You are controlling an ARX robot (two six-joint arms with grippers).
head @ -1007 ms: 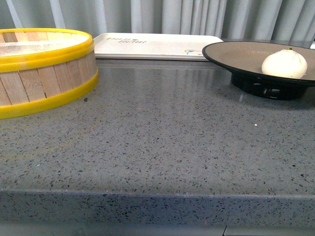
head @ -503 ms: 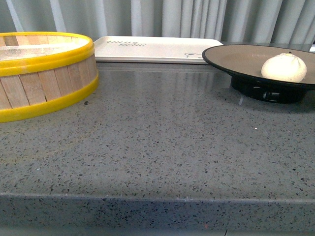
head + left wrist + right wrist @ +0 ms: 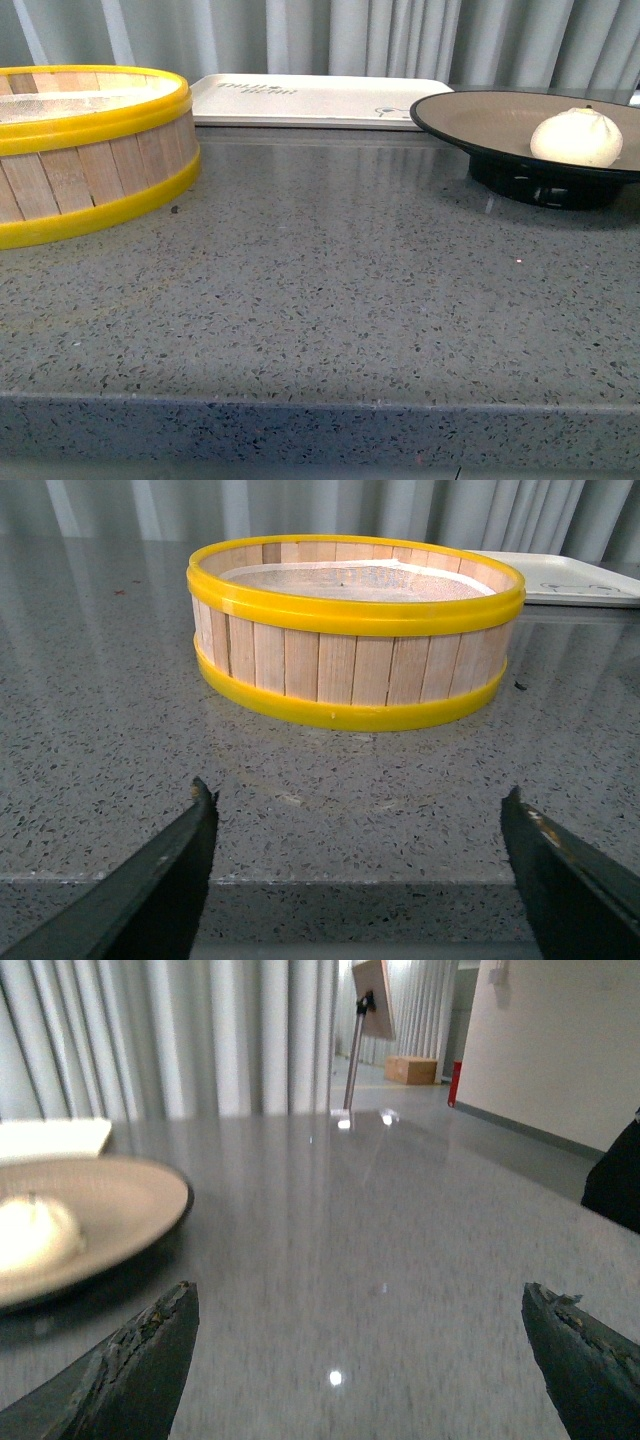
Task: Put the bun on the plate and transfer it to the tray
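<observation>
Shifted a touch in front-view framing since a second ago, nothing else; bun resting on plate, plate on counter beside tray, not on it; placing judged done, transfer left; left gripper and right gripper both spread wide, empty.

— How many buns?
— One small round white pleated bun.
— Plates and trays?
— One wide shallow black-rimmed plate with a tan-brown inside, and one flat cream-white rectangular tray.
— Anything else?
— One round wooden-slat steamer with yellow rims, and one grey speckled stone surface.
— And pincers?
— Two: the left pincer and the right pincer.
</observation>
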